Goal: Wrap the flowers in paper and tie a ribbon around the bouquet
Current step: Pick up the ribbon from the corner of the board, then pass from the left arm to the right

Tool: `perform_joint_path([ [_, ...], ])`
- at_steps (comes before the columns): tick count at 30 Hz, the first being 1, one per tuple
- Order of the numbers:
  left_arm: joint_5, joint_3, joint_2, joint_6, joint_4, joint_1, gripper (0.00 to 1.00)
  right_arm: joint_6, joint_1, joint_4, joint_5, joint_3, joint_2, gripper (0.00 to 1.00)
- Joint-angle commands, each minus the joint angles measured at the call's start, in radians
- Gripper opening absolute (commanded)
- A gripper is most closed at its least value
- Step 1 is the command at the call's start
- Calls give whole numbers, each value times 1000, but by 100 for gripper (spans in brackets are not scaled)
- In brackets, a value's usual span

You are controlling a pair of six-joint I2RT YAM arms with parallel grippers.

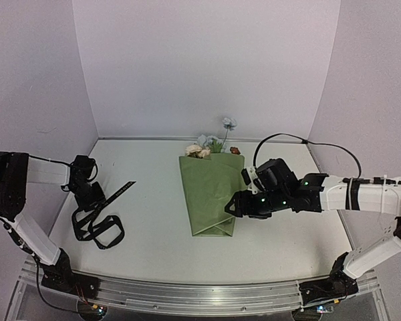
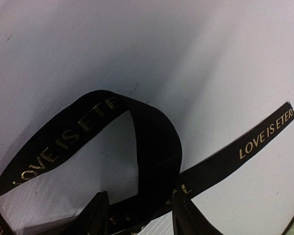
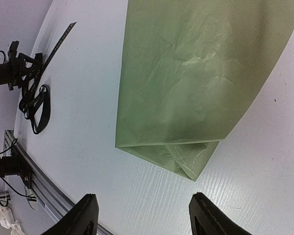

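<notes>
Ribbon [image 2: 157, 142], black with gold lettering, lies in loose loops on the left part of the white counter [image 1: 154, 241]. One free tail runs out flat and slantwise toward the middle. The left tool [image 1: 88, 195] stands over the far side of those loops and points down at them. In the left wrist view its two dark fingers [image 2: 95, 218] are apart at a middling width. A stretch of the ribbon passes through the gap between them, and a big loop arches up just beyond. Whether the band touches either finger cannot be told.

At the middle of the counter lies the bouquet [image 1: 210, 177], well apart from the ribbon. Its olive-green paper [image 1: 214, 207] is folded into a flat cone. The narrow folded end points toward the arm bases and the wide end toward the back wall. The flowers [image 1: 200, 148], pale blue, cream and brownish, show above that wide end, and one pale bloom stands higher on a thin stem.

Just to the right of the cone's narrow end hangs the right tool [image 3: 144, 198]. It is spread wide with nothing between its fingers [image 3: 85, 215], and it sits near the paper's folded tip without touching it.
</notes>
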Motion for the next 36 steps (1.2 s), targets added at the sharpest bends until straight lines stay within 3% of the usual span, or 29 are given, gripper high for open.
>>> perform_joint_path([
  [1,20,20,40,17,44,9,30,1,2,37,4,-25,-8,66],
  [4,31,23,26,26,42,9,7,5,2,41,8,-30,-7,66],
  [6,69,25,-13,38,43,8,0,5,2,41,10,-26,-4,66],
  [12,330,56,-237,83,91,-59,0,0,2,45,21,-3,14,66],
  [14,444,89,-293,98,122,-122,0,-1,2,54,35,4,19,66],
  [19,582,160,-378,84,237,-341,0,-18,3,104,30,35,28,66],
  [25,672,192,-432,-100,509,-437,0,-73,18,189,8,79,55,66],
  [36,718,358,-391,-159,552,-541,0,-254,154,386,30,208,143,66],
])
